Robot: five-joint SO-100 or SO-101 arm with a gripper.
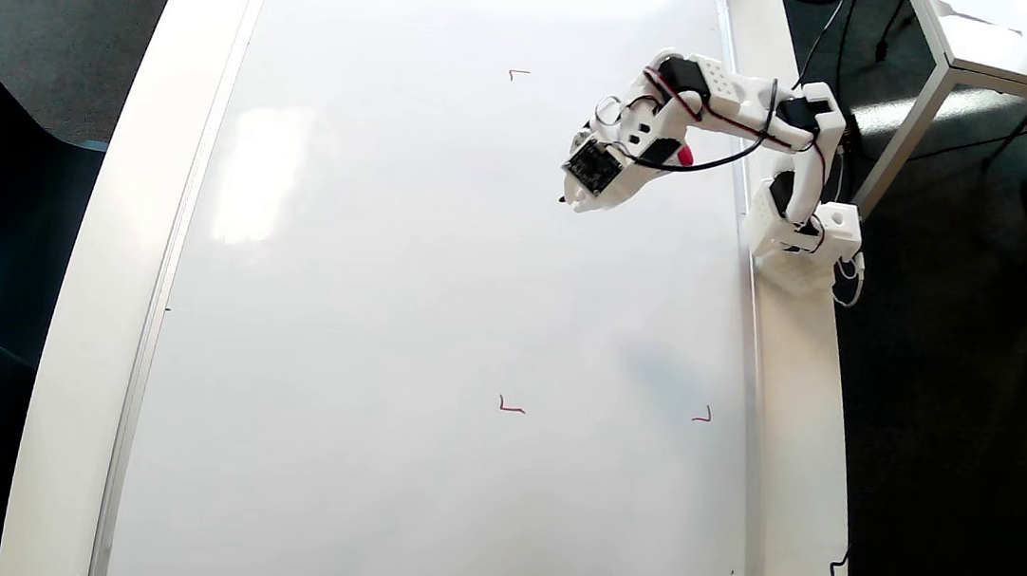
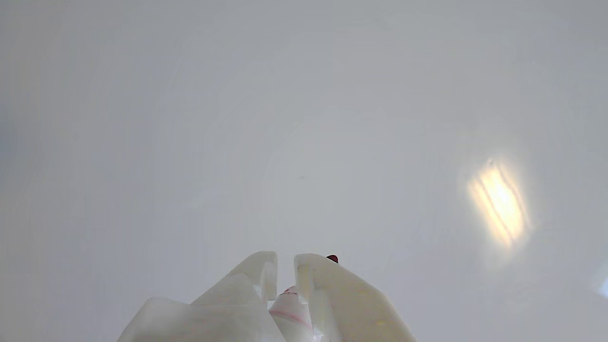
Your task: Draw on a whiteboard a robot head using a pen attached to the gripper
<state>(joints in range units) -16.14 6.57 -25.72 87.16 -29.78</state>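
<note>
The whiteboard (image 1: pixel 377 312) lies flat on a white table (image 1: pixel 94 282) and fills most of the overhead view, glossy, with a thin silver frame; three small red corner marks show on it, one near the top middle (image 1: pixel 519 73), one lower down (image 1: pixel 510 407) and one toward the lower right (image 1: pixel 702 416); no red outline of a head can be seen anywhere on the board, only these marks. The white arm (image 1: pixel 742 112) stands on the table's right rim, its base (image 1: pixel 801 232) just beside the board's frame, and reaches left over the upper right part of the board; black and red cables (image 1: pixel 728 153) loop along it, and a small black square module (image 1: pixel 594 165) sits on top of the claw. The gripper (image 1: pixel 580 201) points down and to the left; in the wrist view its two white fingers (image 2: pixel 259 270) stand close together with only a narrow slot between them, closed around the pen (image 2: pixel 287 308), whose white body with a red band shows in that slot; a small dark red bit (image 2: pixel 332 258) peeks past the right finger. In the overhead view a red end of the pen (image 1: pixel 685 157) shows behind the claw and a dark tip (image 1: pixel 563 201) shows against the board's surface; whether it touches cannot be told.
</note>
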